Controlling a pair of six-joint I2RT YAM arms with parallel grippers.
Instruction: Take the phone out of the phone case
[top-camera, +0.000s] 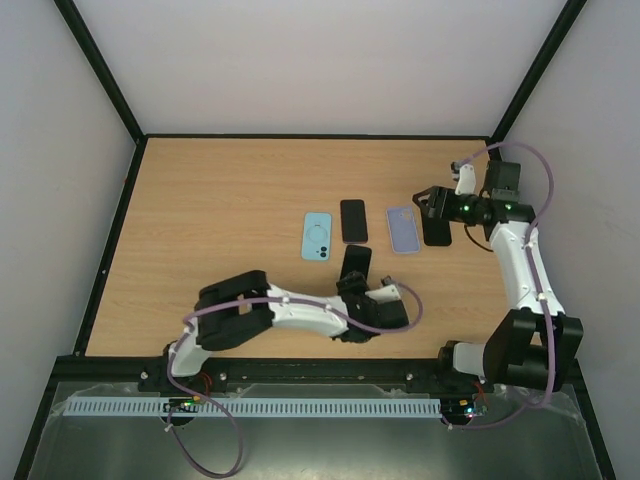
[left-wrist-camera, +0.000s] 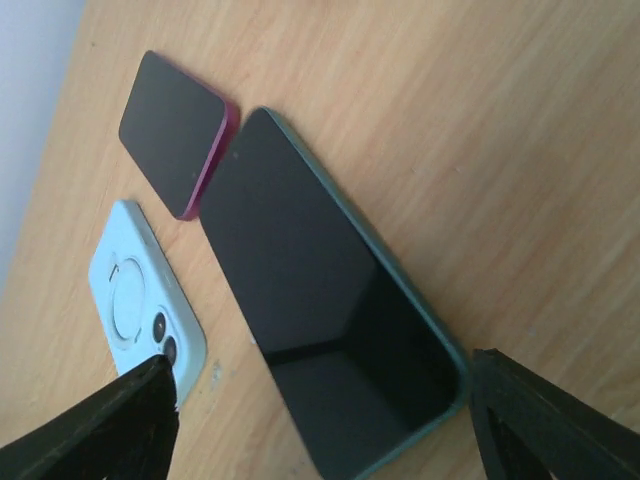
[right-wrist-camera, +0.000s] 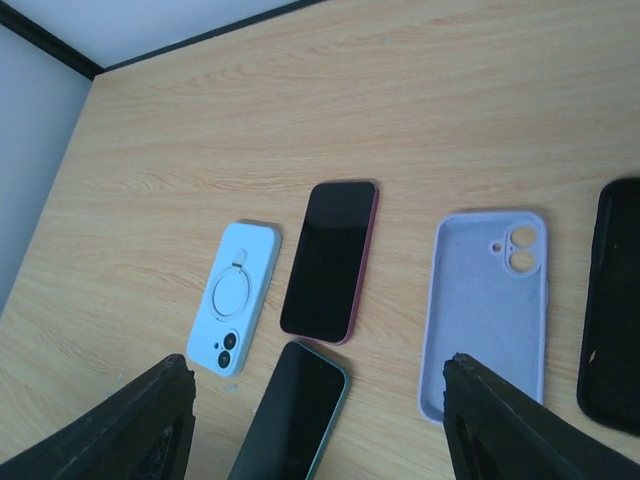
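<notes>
— Room around the teal phone (left-wrist-camera: 330, 320)?
— Open wood on its left, right and near sides. Lies screen up, a little slanted, just nearer the arms than the pink phone (left-wrist-camera: 172, 130), corners almost touching.
— Left gripper (left-wrist-camera: 320, 415)?
— Spread wide, one finger (left-wrist-camera: 100, 430) on either side of the phone's near end. No contact to be seen.
— Crowding there?
— Blue case (left-wrist-camera: 145, 300) close by on the left, face down, ring on its back, lenses showing in the cut-out. Near corner just beside that left finger.
— Teal rim: case or frame?
— Cannot tell.
— Right side?
— Right gripper (right-wrist-camera: 318, 415) parted too, clamped on nothing, over the right part of the table (top-camera: 220, 200). Lilac case (right-wrist-camera: 487, 310) hollow side up, between the pink phone and a black slab (right-wrist-camera: 610, 300). Slab outside the right finger, nearest the table's right edge. Case or phone, cannot tell.
— Open ground?
— Left half and far strip plain wood up to the black rails. All five pieces bunched right of centre.
</notes>
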